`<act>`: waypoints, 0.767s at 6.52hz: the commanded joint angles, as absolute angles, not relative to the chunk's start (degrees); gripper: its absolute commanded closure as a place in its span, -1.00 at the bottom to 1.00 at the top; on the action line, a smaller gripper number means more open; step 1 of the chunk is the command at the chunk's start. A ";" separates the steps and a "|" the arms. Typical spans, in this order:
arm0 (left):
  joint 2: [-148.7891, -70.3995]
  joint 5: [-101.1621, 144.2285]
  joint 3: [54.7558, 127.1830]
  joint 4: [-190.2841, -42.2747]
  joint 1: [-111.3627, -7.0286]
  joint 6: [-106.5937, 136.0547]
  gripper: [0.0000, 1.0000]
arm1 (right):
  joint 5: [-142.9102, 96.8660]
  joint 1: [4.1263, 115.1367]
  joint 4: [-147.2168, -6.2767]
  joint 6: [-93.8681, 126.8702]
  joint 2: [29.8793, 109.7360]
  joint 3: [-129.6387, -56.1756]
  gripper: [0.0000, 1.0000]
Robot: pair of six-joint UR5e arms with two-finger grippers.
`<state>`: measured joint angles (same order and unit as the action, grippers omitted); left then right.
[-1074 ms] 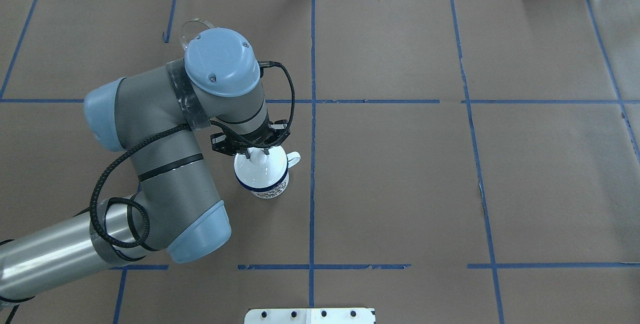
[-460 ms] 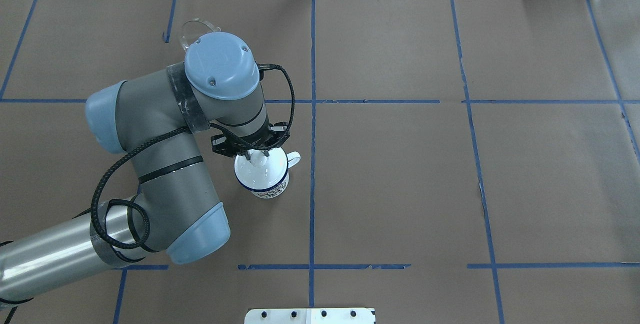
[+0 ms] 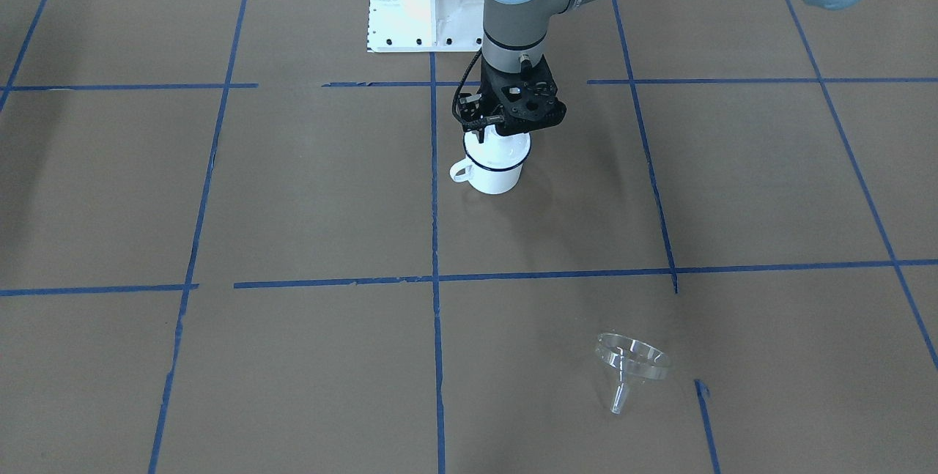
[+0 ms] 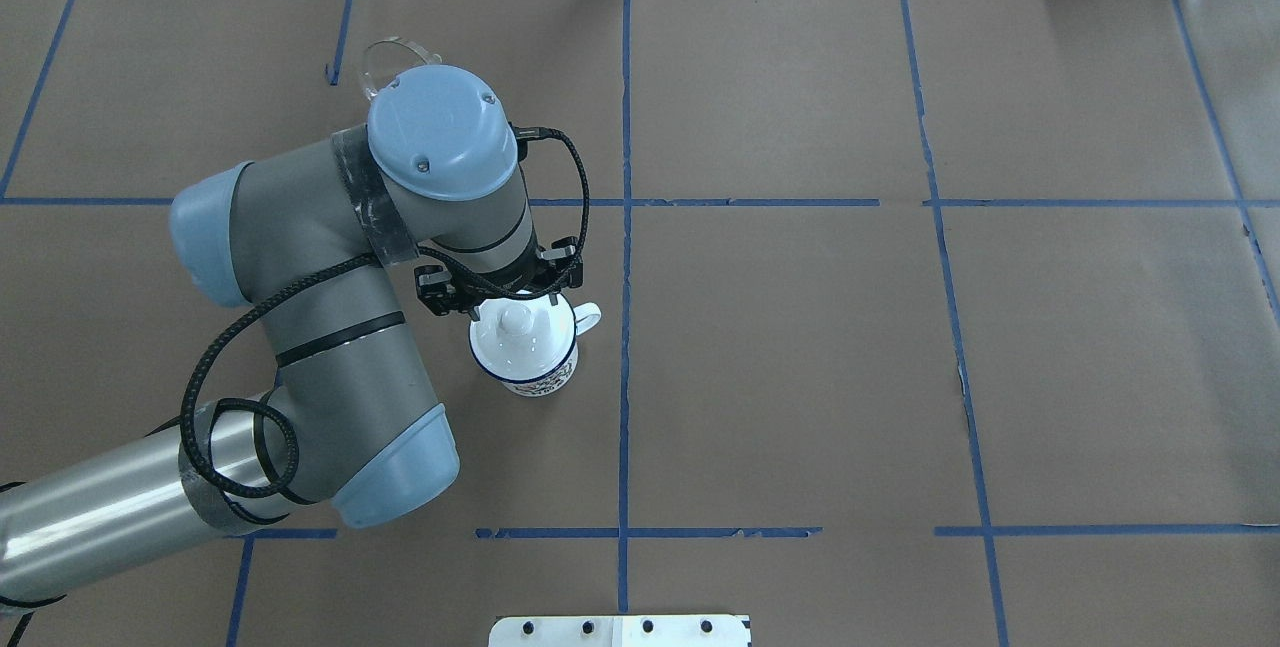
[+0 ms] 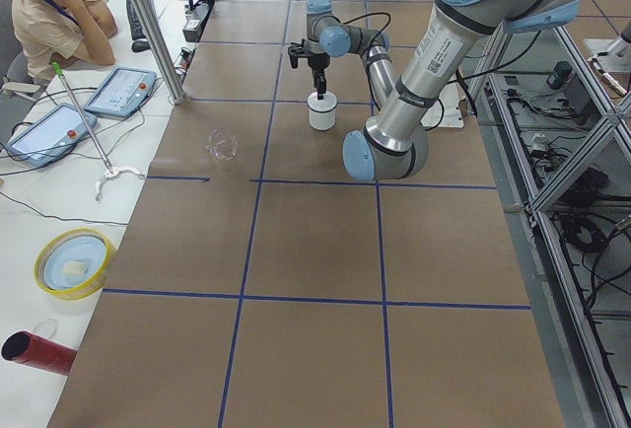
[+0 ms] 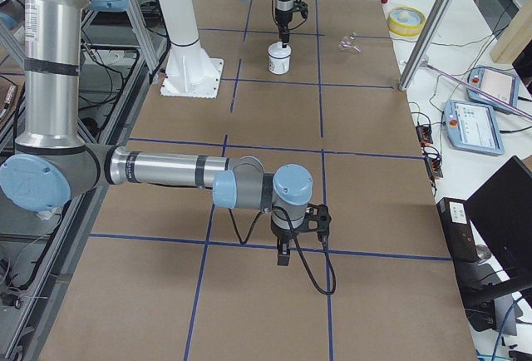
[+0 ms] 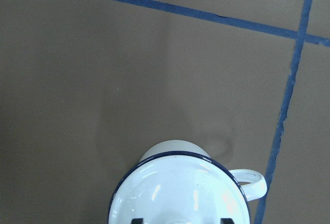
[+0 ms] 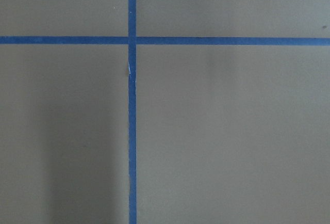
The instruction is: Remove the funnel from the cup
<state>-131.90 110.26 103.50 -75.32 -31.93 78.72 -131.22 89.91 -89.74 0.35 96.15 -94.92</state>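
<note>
From my console, the cup stands upright on the brown worktop. Its loop handle points toward the robot's right. A round white lid sits on the cup's blue rim, and the lid's knob shows just in front of the wrist.

The left end effector hangs straight over the cup, pointing down, with its tips close above the lid. In the left wrist view only the two dark fingertips show at the bottom edge. They are spread wide with the lid's dome between them and grip nothing, so I read this end effector as released.

The funnel is out of the cup. It lies on the worktop well apart from the cup, beyond it from the robot's base and toward the robot's left. It looks tipped onto its side, with the wide clear mouth nearer the cup and the thin stem pointing away. In the overhead view the left arm's wrist hides most of it.

The right end effector is far from the cup on the robot's right, pointing down over a crossing of blue tape lines. It shows only in the right side view, and its own camera shows just tape and paper, so I cannot tell whether it is released or clenched.
</note>
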 commanded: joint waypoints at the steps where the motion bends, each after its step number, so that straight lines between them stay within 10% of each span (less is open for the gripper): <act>1: -129.22 110.04 108.76 -75.23 -32.25 76.31 -1.00 | -131.22 89.91 -89.74 0.35 96.15 -94.92 -1.00; 5: -112.28 114.83 124.01 -75.50 -48.90 51.13 -1.00 | -131.22 89.91 -89.74 0.35 96.15 -94.92 -1.00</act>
<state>-117.49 111.87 121.99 -75.28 -42.63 58.50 -131.22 89.91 -89.74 0.35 96.15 -94.92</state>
